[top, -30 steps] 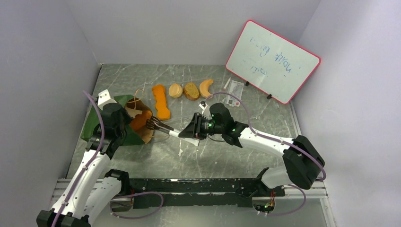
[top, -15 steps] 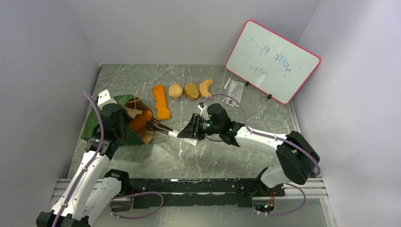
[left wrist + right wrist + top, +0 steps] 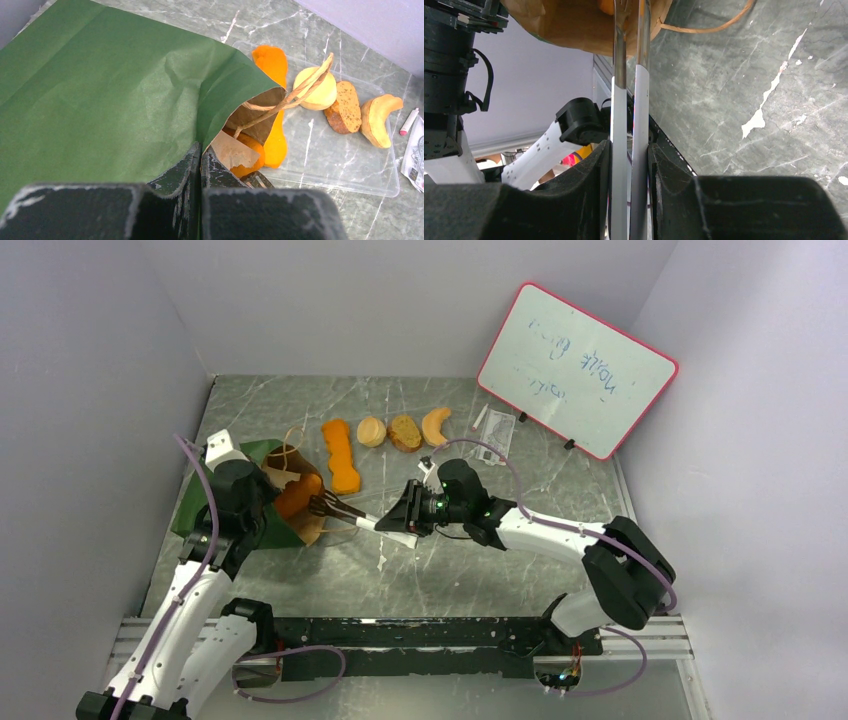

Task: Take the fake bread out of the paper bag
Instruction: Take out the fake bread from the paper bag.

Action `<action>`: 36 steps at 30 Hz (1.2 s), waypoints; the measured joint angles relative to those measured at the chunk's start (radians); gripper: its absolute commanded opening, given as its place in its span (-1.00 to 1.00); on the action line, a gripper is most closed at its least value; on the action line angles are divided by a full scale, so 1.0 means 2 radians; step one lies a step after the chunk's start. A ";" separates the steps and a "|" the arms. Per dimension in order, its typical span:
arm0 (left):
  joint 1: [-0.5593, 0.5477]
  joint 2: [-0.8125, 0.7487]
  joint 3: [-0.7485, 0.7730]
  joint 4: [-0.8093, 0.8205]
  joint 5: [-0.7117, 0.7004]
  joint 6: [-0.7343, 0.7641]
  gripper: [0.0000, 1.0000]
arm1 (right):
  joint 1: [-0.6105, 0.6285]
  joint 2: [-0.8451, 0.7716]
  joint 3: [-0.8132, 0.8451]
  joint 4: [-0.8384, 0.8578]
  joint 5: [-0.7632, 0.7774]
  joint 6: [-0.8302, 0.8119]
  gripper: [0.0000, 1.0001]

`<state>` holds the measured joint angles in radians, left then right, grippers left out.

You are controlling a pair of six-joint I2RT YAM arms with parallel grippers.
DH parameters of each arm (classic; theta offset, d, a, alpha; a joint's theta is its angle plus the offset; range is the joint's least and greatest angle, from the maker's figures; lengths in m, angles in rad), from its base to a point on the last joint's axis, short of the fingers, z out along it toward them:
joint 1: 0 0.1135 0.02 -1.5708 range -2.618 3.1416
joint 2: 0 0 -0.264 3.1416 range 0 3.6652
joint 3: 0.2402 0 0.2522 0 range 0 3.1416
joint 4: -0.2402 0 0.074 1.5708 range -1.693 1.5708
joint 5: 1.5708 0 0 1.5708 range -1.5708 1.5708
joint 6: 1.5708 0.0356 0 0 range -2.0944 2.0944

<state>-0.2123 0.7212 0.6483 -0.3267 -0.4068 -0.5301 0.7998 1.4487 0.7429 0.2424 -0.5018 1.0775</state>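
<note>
Paper bag (image 3: 100, 100) pinched by left jaws, the light, stiff loaf (image 3: 298, 494) is probably best nipped endwise with tongs (image 3: 619, 130) clamped in right jaws.

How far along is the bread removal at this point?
Done: four pieces lie outside the paper bag: a long loaf, bun, brown slice and croissant. In hand: the left gripper pinches the bag's edge, while the right gripper holds tongs whose tips reach an orange loaf at the bag's mouth. Left: pulling that loaf out; anything deeper inside is hidden.
</note>
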 measured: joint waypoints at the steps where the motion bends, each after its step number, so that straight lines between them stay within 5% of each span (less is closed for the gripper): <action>1: 0.000 0.000 0.000 0.000 0.000 0.000 -0.86 | 0.000 0.000 0.000 0.000 0.000 0.000 -0.39; 36: 0.000 -0.002 0.000 -0.001 0.014 0.007 -0.86 | 0.000 0.047 -0.013 0.075 0.009 0.015 -0.28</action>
<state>-0.2123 0.7162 0.6479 -0.3279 -0.3790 -0.5156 0.7998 1.5421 0.7162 0.3920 -0.4839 1.1072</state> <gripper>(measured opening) 0.074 0.350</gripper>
